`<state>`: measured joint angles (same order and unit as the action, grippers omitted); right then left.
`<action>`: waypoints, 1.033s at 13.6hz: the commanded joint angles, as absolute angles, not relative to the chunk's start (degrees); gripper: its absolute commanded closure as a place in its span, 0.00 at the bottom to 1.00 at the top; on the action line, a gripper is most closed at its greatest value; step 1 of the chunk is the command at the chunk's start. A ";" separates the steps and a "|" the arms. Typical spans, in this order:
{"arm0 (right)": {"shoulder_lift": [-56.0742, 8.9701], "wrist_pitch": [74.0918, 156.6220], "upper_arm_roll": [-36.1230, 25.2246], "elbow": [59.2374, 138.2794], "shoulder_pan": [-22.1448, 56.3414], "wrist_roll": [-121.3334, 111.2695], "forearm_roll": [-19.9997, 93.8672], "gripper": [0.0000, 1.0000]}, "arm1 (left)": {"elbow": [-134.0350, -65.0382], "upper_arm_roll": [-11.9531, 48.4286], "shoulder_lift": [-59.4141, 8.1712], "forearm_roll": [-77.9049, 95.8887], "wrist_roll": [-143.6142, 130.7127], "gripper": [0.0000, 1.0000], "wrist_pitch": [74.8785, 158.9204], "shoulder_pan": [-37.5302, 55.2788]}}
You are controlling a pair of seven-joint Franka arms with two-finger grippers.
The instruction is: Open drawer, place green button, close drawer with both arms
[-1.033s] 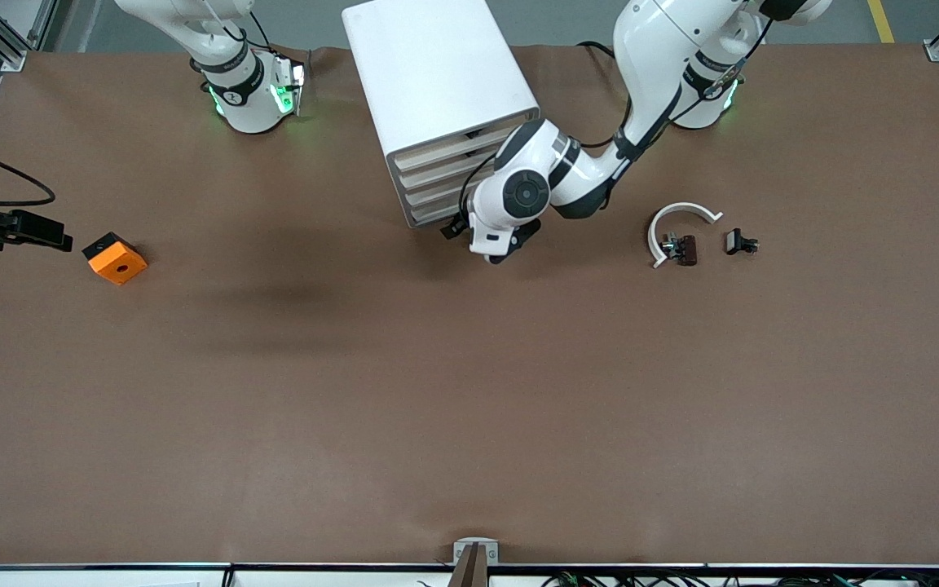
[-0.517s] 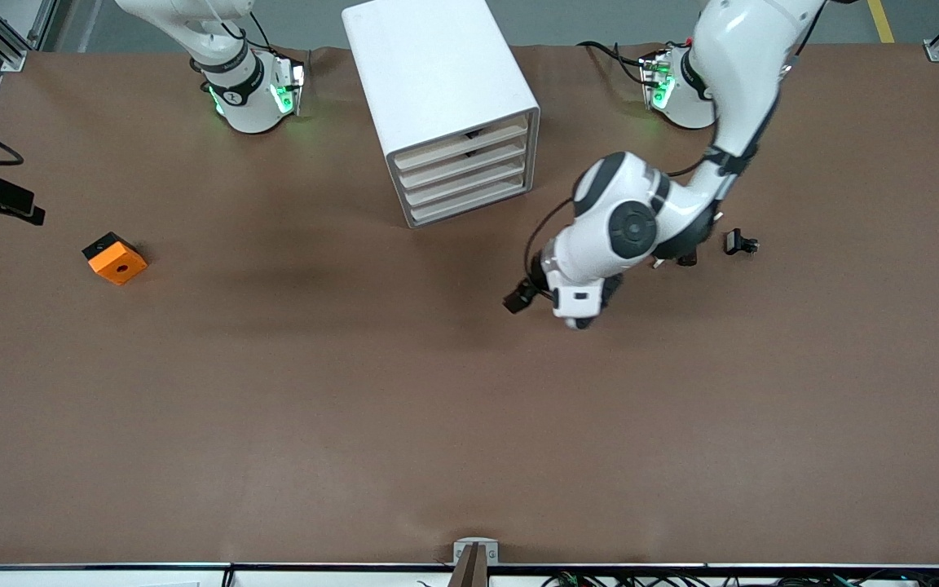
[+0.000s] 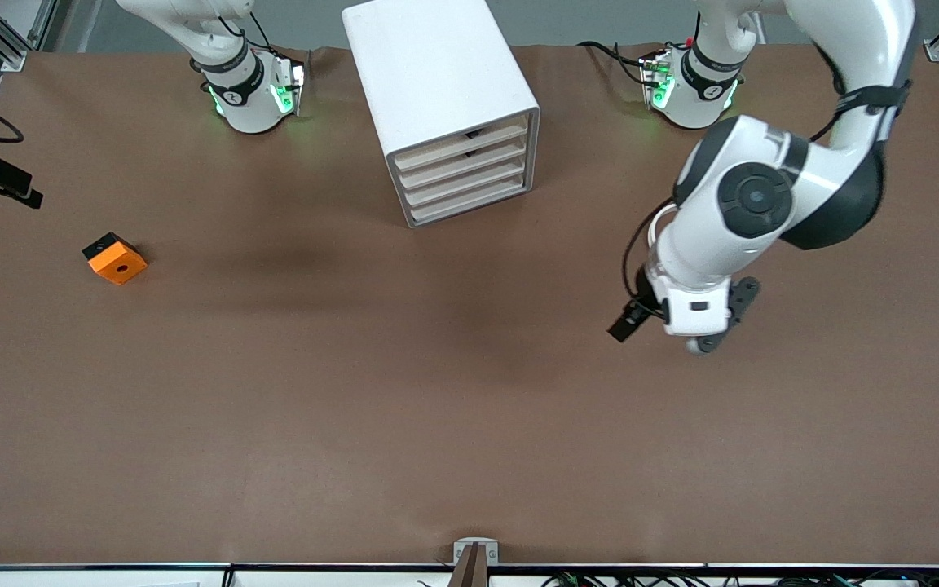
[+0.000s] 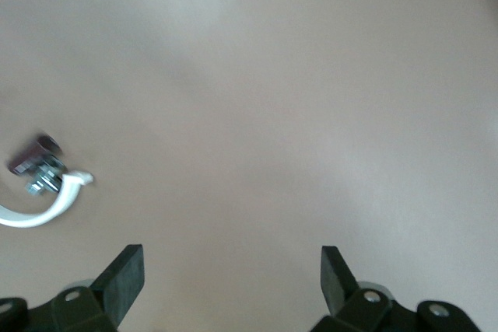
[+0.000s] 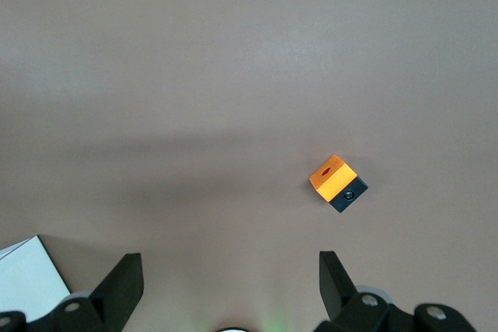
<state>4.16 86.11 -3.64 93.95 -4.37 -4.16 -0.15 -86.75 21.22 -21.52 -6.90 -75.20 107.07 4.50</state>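
So: drawer (image 3: 467, 203), lowest in the cabinet (image 3: 437, 73), sat flush, already closed again. Left gripper (image 4: 231, 285) hung over bare table (image 3: 355, 408) toward the left arm's end, jaws wide apart, nothing in them. Its wrist view caught a white arc (image 4: 39, 214) with a small dark part (image 4: 33, 153) touching it; that wasn't the button. Right gripper (image 5: 229, 285) waited, spread and empty, high over the orange cube (image 3: 115, 259). Probably job done; left arm was drawing back, no green button left on the table and the drawer shut
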 commanded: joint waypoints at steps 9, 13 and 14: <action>7.82 86.57 -2.37 96.24 -5.01 -4.57 0.53 0.00 | -81.56 21.80 -14.51 -7.65 -43.04 0.00 98.70 -12.72; 8.35 86.66 -2.55 96.42 -4.75 -4.57 0.53 0.00 | -81.83 21.71 -9.67 -7.47 -27.01 0.00 93.18 -17.75; 8.35 86.66 -2.64 96.50 -4.40 -4.57 0.61 0.00 | -82.09 21.62 -8.10 -7.38 -24.72 0.00 93.08 -18.80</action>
